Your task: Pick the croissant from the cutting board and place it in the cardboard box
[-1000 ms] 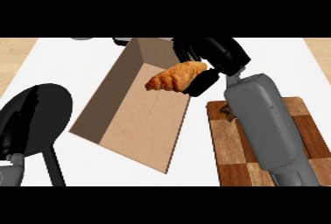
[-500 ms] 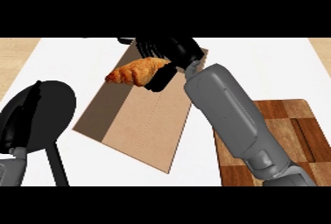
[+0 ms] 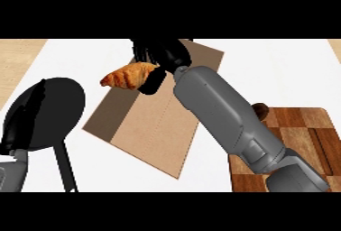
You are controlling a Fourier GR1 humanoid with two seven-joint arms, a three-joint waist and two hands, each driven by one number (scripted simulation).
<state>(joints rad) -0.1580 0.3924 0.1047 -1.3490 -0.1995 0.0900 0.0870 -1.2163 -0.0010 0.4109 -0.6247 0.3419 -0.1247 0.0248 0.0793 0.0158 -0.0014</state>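
Head view, from the left: the left robot hand point(image 3: 43, 113) shows as a broad black shape above a grey wrist at the lower left edge, over the black frying pan; its fingers merge into one dark mass, so I cannot tell whether they are straight or curled. Next comes the cardboard box point(image 3: 149, 131), an open, flat-walled brown carton lying slantwise on the white counter point(image 3: 279, 72). Over its upper left part hangs the croissant point(image 3: 128, 75), golden, ridged and crescent-shaped, its right end pinched in the curled black fingers of the right robot hand point(image 3: 158, 56). The smooth grey forearm runs from there down to the lower right, crossing the cutting board point(image 3: 306, 140), a checkered panel of light and dark wood. Compared with half a second ago, the croissant and the hand have shifted slightly further left over the box.
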